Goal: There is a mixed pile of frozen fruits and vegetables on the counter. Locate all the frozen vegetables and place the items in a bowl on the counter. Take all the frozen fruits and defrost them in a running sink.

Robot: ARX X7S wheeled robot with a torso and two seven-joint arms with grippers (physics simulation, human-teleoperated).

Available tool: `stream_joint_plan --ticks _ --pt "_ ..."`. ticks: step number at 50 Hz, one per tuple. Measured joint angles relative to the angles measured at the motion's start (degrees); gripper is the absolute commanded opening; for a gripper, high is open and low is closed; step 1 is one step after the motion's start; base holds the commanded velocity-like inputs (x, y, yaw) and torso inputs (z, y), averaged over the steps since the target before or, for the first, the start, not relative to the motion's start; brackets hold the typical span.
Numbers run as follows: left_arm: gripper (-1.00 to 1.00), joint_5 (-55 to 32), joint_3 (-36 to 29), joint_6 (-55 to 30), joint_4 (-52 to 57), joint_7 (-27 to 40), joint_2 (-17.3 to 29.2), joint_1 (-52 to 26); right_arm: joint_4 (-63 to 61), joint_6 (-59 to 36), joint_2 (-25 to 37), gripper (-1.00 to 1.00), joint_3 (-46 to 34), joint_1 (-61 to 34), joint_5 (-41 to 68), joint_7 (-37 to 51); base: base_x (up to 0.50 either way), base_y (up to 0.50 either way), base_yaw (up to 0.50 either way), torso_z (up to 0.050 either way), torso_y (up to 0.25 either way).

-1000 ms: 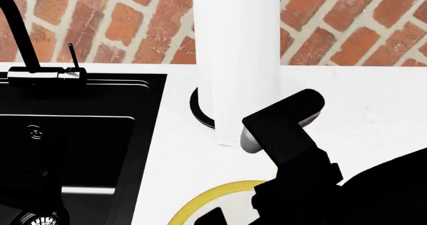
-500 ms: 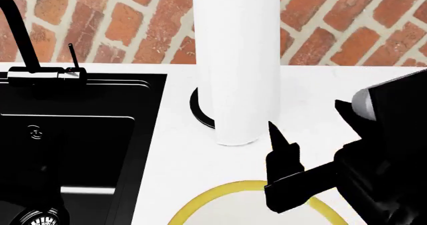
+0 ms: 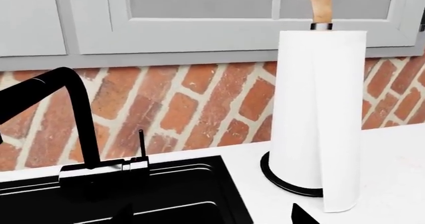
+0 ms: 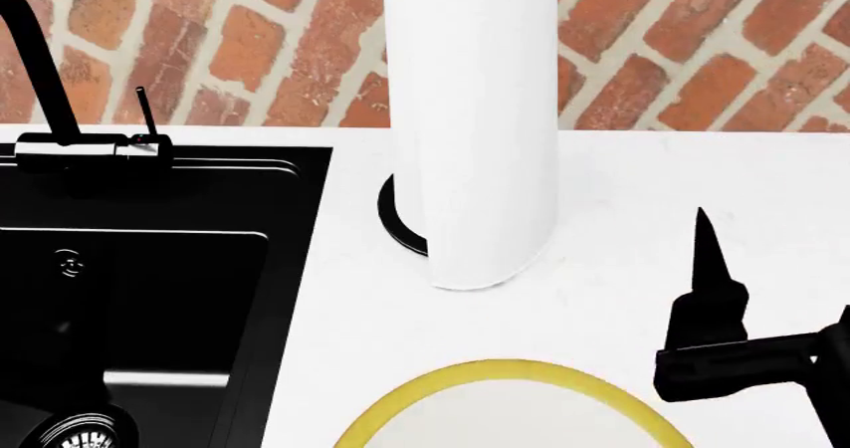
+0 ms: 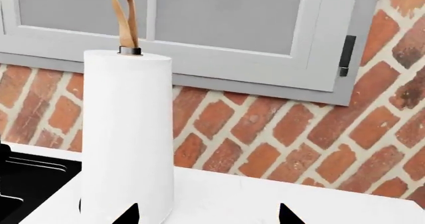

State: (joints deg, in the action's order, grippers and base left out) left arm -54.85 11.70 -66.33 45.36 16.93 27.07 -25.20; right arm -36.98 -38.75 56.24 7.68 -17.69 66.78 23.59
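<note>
Searching, by the look of it, between one item and the next: carrying nothing in the right gripper (image 5: 207, 217), fingertips (image 5: 130, 215) standing well apart with only bare white surface (image 4: 664, 169) between them. Hovering that gripper above the surface, to the right of the paper towel roll (image 4: 472, 119) and just beyond the yellow rim of the bowl (image 4: 505, 370). Showing only one clear fingertip (image 3: 300, 217) of the left gripper (image 3: 212, 220), near the paper towel roll's base, so cannot tell whether that one is apart or together.

Finding no eggplant, carrot piece or pear in any view; seeing only the far rim of the bowl, so not knowing what lies inside it. Seeing no water running from the tap (image 4: 34, 50) into the black sink (image 4: 159, 269), and no fruit in the part of the basin on show.

Judging the step in hand as locating the next frozen item. Calling next for turning the head or base toward the pile, then sorting by kind: vegetables into the bowl, fruit into the sink. Needing, probably, the tap lever (image 4: 142, 110) opened too.
</note>
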Motion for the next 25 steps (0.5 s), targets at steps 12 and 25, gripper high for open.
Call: stream_joint_plan --ticks 12,25 --pt "1.0 -0.5 0.6 0.8 0.1 0.3 0.3 0.9 -0.8 1.1 0.0 1.0 1.2 3.1 -1.6 0.2 -0.38 0.04 0.0 0.0 0.0" --pt "1.0 -1.2 1.3 1.6 0.3 0.5 0.6 1.8 -2.2 1.4 0.6 1.0 1.1 3.8 -3.0 0.0 0.07 0.34 0.0 0.0 0.0"
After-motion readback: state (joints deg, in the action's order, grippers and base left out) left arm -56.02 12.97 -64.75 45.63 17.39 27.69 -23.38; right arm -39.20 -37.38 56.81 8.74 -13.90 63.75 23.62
